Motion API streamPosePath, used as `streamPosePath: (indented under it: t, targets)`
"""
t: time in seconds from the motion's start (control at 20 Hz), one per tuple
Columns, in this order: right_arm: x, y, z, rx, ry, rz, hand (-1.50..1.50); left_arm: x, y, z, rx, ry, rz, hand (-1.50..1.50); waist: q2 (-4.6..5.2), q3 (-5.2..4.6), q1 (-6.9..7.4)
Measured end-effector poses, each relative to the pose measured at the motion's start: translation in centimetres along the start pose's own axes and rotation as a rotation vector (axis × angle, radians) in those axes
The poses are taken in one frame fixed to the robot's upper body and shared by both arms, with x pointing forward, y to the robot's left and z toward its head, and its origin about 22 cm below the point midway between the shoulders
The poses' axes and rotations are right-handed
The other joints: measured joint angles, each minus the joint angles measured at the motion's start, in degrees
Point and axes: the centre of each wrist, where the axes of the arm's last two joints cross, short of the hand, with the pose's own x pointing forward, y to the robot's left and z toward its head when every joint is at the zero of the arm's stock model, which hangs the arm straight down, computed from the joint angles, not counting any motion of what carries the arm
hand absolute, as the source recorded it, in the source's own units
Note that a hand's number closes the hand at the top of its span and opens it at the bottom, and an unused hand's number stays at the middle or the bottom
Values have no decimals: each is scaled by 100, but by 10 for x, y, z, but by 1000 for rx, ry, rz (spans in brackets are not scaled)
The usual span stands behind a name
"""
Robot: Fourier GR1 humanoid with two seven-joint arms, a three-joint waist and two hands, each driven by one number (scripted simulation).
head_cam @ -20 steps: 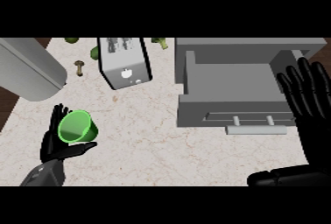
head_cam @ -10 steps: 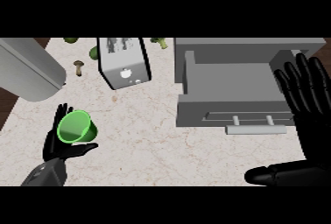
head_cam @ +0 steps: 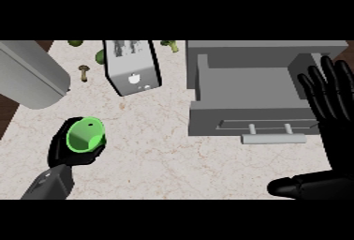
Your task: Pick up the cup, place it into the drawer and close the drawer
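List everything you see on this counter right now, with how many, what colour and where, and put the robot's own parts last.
cup: one, green, lower left, held in the left hand
drawer: one, grey, open, upper right, with a bar handle at its front
toaster: one, silver, top centre
large cylinder: one, grey, upper left edge; what it is I cannot tell
mushroom: one, tan, between the cylinder and the toaster
small green items: a few, along the top edge around the toaster; too small to name
counter: one, pale marble
left hand: one, black, lower left, curled round the cup
right hand: one, black, right edge, fingers straight
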Motion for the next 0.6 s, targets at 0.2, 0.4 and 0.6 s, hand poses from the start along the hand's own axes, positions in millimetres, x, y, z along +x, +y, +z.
streamPosePath:
  t: [0.2,0.4,0.6]
  targets:
    - [0,-1,0,-2,-3,9,-150,-11,-13,8,15,-32,-15,150,-8,3,20]
    - [-1,-3,5,-3,-5,7,-150,-16,-20,14,24,-62,-24,150,-17,9,32]
    - [-2,-3,6,-4,0,11,-150,-15,-30,10,13,-112,-32,150,-26,10,60]
